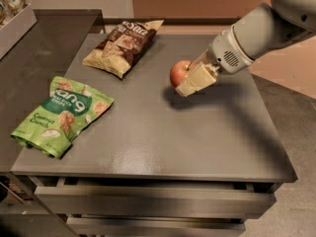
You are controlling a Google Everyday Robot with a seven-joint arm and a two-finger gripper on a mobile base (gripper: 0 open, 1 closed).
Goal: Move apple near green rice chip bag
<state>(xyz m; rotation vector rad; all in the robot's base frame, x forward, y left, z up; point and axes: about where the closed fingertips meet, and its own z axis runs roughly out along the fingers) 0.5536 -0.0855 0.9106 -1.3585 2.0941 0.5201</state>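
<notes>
The red apple (178,72) is held in my gripper (187,82), lifted a little above the grey table; its shadow lies on the table just under it. The gripper reaches in from the right on the white arm, and its cream fingers (196,80) are shut on the apple's right side. The green rice chip bag (61,114) lies flat near the table's left front edge, well to the left of the apple and nearer the front.
A brown and cream chip bag (123,45) lies at the back left of the grey table (163,137). A darker counter (34,48) adjoins on the left with a white bin (12,14) at its far corner. Drawers sit under the table front.
</notes>
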